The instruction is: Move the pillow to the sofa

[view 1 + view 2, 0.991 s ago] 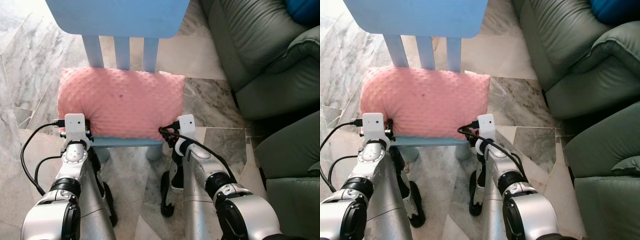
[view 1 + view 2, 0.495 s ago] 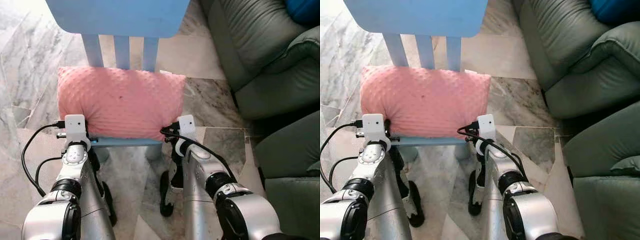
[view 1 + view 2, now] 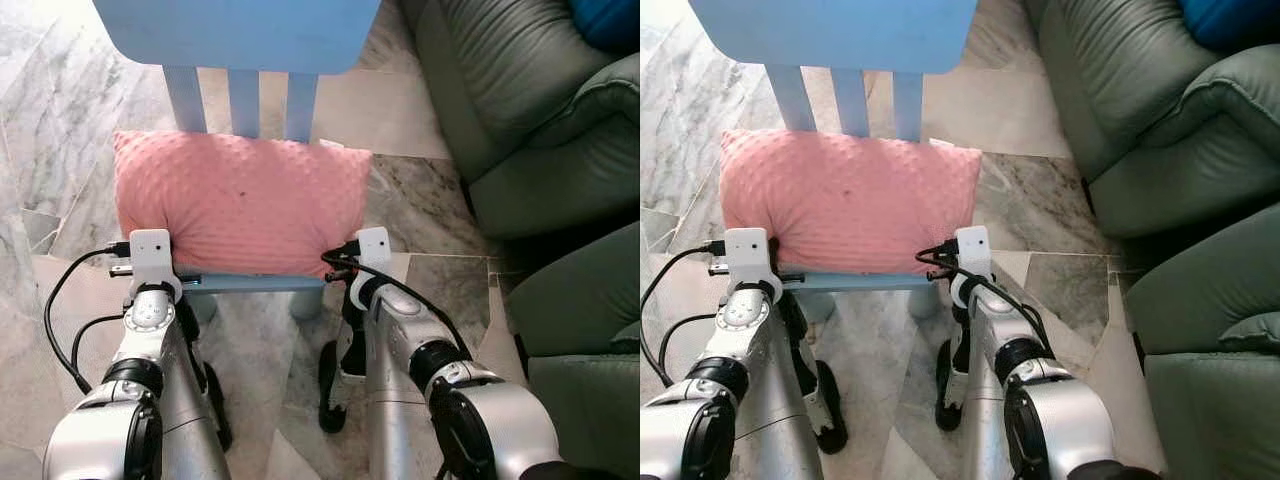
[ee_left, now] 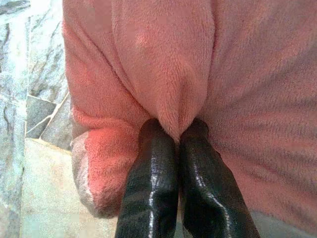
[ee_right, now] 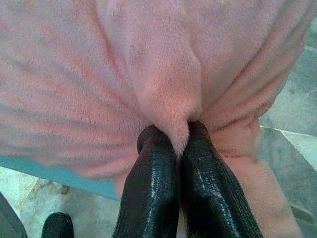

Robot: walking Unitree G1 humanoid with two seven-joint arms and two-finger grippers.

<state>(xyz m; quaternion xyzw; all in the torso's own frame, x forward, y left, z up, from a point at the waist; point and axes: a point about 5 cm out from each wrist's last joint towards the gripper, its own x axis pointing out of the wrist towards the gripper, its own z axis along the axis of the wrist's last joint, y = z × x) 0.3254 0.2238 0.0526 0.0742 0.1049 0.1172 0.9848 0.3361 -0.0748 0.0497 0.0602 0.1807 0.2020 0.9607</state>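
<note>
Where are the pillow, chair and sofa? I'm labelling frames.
pillow (image 3: 240,205), left eye view, middle of its top face.
chair (image 3: 235,30), left eye view, backrest panel.
sofa (image 3: 520,110), left eye view, seat cushion.

We count one pink dimpled plush pillow, one light blue wooden slat-back chair at 12 o'clock, two black-fingered grippers, left and right, and one grey-green leather sofa at 2 o'clock.

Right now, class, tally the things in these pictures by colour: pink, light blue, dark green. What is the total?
Pink: 1, the pillow, pinched by the left hand and the right hand.
Light blue: 1, the chair.
Dark green: 1, the sofa.
Total: 3.
</note>
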